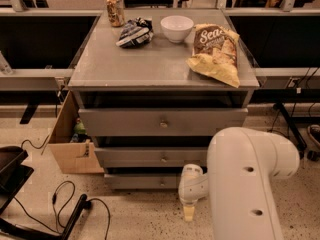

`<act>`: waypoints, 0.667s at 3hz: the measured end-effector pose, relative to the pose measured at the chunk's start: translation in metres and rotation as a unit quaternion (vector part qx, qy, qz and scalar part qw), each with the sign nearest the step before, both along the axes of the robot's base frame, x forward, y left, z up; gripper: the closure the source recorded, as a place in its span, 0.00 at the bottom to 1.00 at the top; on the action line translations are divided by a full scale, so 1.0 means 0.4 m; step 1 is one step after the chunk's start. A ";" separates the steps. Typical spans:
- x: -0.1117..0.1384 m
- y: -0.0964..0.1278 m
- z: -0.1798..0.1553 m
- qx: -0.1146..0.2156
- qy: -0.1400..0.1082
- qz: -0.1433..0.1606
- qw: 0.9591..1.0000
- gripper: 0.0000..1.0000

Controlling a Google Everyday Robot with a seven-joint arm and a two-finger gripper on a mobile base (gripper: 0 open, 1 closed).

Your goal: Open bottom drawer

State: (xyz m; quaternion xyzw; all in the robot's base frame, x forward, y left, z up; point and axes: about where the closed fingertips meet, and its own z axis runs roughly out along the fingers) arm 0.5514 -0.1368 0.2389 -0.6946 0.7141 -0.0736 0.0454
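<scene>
Well, I see speckled floor (140, 219) around a grey cabinet (150, 64), my white arm (245, 184) bulking at front right, and a cardboard box (75, 149) at the cabinet's left. The bottom drawer (140, 181) sits lowest, just above the floor. On top lie a chip bag (215, 54), a bowl (176, 28) and a can (115, 9). The gripper (189, 213) hangs before that drawer's right part, pointing down. I can't make out its spread.

Tabletop (145, 66) rear: can (115, 9) at left, packet (135, 32) right of it, bowl (176, 27) further right.
Tabletop right: chip bag (216, 54), beside the bowl, reaching the front edge.
Beneath: three drawers stacked, bottom drawer (142, 181) lowest.
Left, on the floor: box (70, 146).
End effector (189, 212): low, just before the bottom drawer, right of its centre.
</scene>
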 end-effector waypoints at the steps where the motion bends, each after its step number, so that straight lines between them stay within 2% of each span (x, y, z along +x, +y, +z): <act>1: 0.062 0.004 -0.052 0.006 -0.010 0.013 1.000 0.00; 2: 0.126 0.007 -0.058 0.011 -0.024 0.020 0.999 0.00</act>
